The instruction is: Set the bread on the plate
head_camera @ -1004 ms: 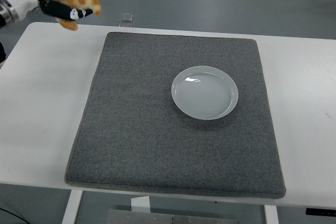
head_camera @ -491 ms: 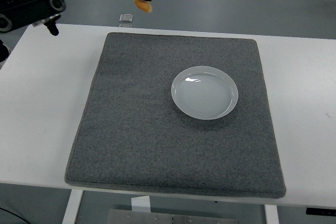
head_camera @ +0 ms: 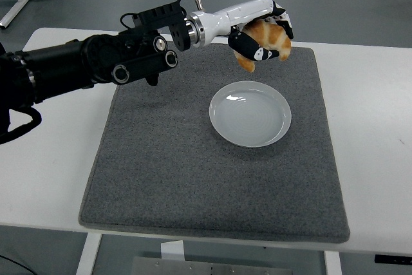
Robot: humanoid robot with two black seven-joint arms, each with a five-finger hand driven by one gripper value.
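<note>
One arm is at work, the left one, and it reaches in from the table's left edge across the gray mat (head_camera: 212, 185). The left hand (head_camera: 261, 33) has its fingers wrapped around the bread (head_camera: 269, 38) and holds it up in the air near the mat's far edge. The white plate (head_camera: 250, 113) sits empty on the mat, a bit nearer than the bread. This looks like the carrying step. Next the hand needs to come down over the plate, then let go.

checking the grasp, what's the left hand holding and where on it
The left hand holds the bread, fingers wrapped around its middle, above the plate's far rim.
</note>
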